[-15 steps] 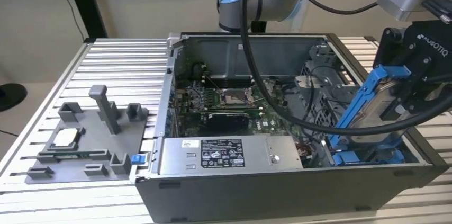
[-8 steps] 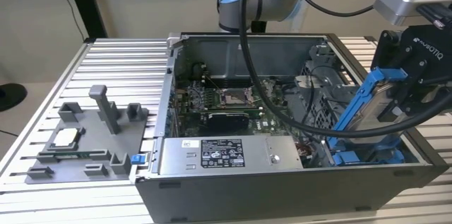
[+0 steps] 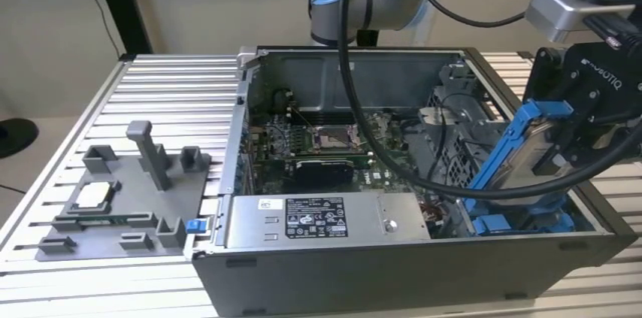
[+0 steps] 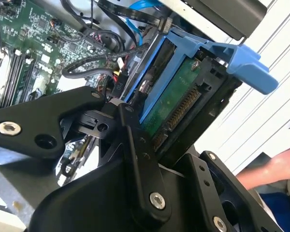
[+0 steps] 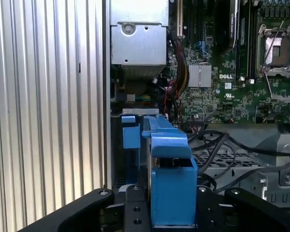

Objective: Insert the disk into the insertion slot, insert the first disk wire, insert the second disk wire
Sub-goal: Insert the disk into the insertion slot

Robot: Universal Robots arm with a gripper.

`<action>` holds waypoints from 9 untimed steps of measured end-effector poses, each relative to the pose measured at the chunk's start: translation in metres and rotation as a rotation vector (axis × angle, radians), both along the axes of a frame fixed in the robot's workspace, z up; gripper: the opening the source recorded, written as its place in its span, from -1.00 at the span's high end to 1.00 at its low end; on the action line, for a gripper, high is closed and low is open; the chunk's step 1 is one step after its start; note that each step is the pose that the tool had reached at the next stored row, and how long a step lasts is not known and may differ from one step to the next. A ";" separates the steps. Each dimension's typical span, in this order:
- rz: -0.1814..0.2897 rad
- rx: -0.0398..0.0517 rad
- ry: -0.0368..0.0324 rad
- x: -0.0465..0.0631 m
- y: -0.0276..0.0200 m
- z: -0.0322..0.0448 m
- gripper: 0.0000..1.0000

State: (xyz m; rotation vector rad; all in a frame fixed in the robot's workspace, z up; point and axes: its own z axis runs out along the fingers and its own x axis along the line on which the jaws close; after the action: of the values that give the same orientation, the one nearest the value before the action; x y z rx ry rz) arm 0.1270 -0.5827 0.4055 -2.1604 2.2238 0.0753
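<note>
Step one, insertion: the gripper [image 4: 171, 121] held the disk [image 3: 522, 141] clamped and tilted, the slot [image 3: 522, 222] lying just below it; seating likely required squaring the disk with that narrow opening

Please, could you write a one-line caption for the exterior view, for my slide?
Robot hand holds the blue-framed disk tilted above the open computer case, not yet in the insertion slot.

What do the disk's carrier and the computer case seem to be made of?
The carrier round the disk: likely moulded plastic, bright blue, smooth satin, with rounded tabs. The computer case: probably sheet metal, dull dark grey, with thin folded rims.
</note>
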 end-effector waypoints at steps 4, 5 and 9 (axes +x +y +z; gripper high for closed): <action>0.000 0.0002 0.0000 0.001 0.0000 -0.0021 1.00; 0.000 0.0002 -0.0001 0.001 0.0001 -0.0029 1.00; 0.000 0.0003 0.0000 0.001 0.0000 -0.0080 1.00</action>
State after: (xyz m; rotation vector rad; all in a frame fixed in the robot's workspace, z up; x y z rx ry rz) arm 0.1283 -0.5826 0.3975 -2.1602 2.2237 0.0755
